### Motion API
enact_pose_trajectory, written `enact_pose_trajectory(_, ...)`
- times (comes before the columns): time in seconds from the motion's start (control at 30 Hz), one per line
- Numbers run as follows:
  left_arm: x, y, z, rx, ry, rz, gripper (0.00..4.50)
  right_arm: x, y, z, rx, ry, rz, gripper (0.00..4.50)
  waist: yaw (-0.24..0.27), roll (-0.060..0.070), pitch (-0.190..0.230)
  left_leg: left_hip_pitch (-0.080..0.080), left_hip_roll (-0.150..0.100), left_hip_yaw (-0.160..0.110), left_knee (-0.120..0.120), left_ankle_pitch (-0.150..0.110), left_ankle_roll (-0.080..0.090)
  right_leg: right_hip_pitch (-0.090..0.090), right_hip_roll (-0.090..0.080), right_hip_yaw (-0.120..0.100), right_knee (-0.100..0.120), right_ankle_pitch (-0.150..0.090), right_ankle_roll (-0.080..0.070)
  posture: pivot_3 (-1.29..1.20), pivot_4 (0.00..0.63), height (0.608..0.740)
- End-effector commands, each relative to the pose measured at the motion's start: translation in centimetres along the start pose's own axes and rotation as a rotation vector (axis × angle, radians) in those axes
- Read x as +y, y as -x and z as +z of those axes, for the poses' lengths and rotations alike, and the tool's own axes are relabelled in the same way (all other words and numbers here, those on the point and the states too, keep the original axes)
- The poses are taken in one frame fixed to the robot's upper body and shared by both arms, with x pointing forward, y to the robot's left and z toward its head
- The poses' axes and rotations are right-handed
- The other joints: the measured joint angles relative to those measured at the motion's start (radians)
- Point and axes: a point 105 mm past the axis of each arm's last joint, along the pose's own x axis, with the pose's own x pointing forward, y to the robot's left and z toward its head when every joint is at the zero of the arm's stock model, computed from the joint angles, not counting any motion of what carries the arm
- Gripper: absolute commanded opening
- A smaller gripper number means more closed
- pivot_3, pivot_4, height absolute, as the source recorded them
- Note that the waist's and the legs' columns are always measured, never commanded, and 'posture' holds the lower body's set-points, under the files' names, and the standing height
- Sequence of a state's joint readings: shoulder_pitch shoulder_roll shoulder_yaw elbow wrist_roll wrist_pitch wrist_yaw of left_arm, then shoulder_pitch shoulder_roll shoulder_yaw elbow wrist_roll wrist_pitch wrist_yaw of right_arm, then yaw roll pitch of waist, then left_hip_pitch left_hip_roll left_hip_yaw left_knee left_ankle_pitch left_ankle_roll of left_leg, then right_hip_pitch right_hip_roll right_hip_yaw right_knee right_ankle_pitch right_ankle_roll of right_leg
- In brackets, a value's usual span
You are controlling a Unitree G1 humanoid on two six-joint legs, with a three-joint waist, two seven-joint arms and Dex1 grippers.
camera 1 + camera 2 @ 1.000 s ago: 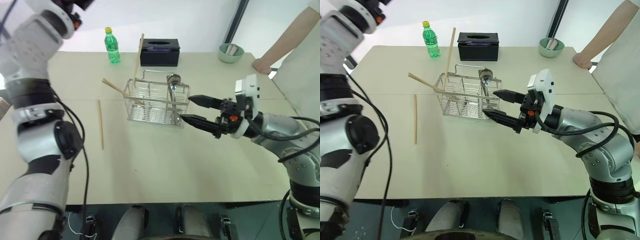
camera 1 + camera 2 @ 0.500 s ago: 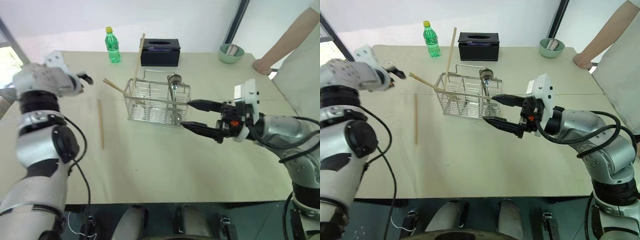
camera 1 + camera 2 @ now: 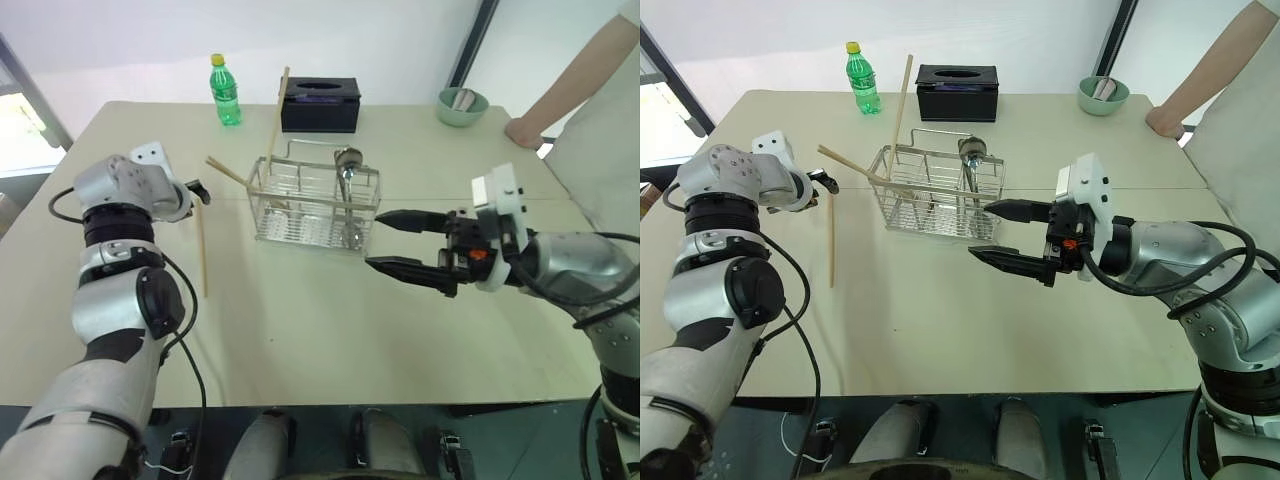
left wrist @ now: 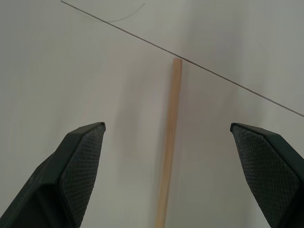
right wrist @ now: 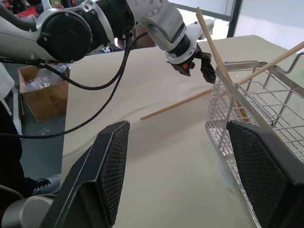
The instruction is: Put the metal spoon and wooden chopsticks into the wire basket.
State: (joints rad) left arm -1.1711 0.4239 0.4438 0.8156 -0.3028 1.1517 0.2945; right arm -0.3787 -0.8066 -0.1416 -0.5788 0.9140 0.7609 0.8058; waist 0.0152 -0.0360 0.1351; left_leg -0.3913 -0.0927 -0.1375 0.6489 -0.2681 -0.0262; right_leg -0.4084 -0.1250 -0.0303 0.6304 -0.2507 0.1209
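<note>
Left pincer (image 3: 824,180) agape, tips over far end of lone chopstick (image 3: 831,240) flat on worktop (image 3: 940,320). Wire basket (image 3: 936,194) beyond right pincer (image 3: 992,232), also agape, empty. Metal spoon (image 3: 969,168) upright inside; other chopsticks (image 3: 898,100) leaning in far end.

Spoon (image 3: 346,180) and two chopsticks (image 3: 275,110) in basket (image 3: 312,205), one chopstick (image 3: 201,248) on table
</note>
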Motion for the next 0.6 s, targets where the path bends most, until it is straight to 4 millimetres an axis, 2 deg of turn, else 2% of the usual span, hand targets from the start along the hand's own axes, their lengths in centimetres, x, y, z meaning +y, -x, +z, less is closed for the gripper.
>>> enact_pose_trajectory(0.03, -0.4, -0.3, -0.4, 0.006, -0.036, -0.003, 4.46, 0.4, 0.3, 0.9, -0.020, 0.039, -0.008, 3.39, 0.000, 0.000, 0.000, 0.000, 0.000, 0.000, 0.000, 0.000, 0.000, 0.000, 0.000, 0.000, 0.000, 0.000, 0.000, 0.00, 0.150, 0.661)
enact_pose_trajectory(0.23, 0.2, -2.1, -2.9, 0.075, -0.102, 0.035, 4.46, 0.3, 0.2, 0.9, -0.035, 0.033, -0.039, 3.39, -0.003, 0.000, 0.000, 0.000, 0.000, 0.000, 0.000, 0.000, 0.000, 0.000, 0.000, 0.000, 0.000, 0.000, 0.000, 0.00, 0.150, 0.661)
enact_pose_trajectory(0.4, 0.7, -2.4, -3.4, 0.090, -0.079, 0.045, 4.46, 0.2, 0.2, 0.8, -0.038, 0.029, -0.056, 3.39, -0.002, 0.002, -0.002, 0.001, 0.000, 0.001, 0.000, 0.000, 0.000, 0.001, -0.001, 0.000, 0.000, 0.000, 0.000, 0.00, 0.150, 0.661)
enact_pose_trajectory(0.43, 0.7, -2.5, -3.4, 0.091, -0.072, 0.046, 3.94, 0.2, 0.2, 0.8, -0.039, 0.028, -0.057, 3.39, -0.003, 0.002, -0.002, 0.001, 0.000, 0.001, 0.000, 0.000, 0.000, 0.001, -0.001, 0.000, 0.000, 0.000, 0.000, 0.00, 0.150, 0.661)
enact_pose_trajectory(0.47, 0.8, -2.5, -3.5, 0.092, -0.067, 0.046, 3.68, 0.2, 0.2, 0.8, -0.040, 0.028, -0.058, 3.39, -0.003, 0.002, -0.002, 0.001, 0.000, 0.001, 0.000, 0.000, 0.000, 0.001, -0.001, 0.000, 0.000, 0.000, 0.000, 0.00, 0.150, 0.661)
enact_pose_trajectory(0.6, 0.7, -2.4, -3.2, 0.084, -0.059, 0.043, 1.79, 0.0, 0.2, 0.9, -0.044, 0.026, -0.064, 3.39, 0.001, 0.002, -0.002, 0.001, 0.000, 0.001, 0.000, 0.000, 0.000, 0.001, -0.001, 0.000, 0.000, 0.000, 0.000, 0.00, 0.150, 0.661)
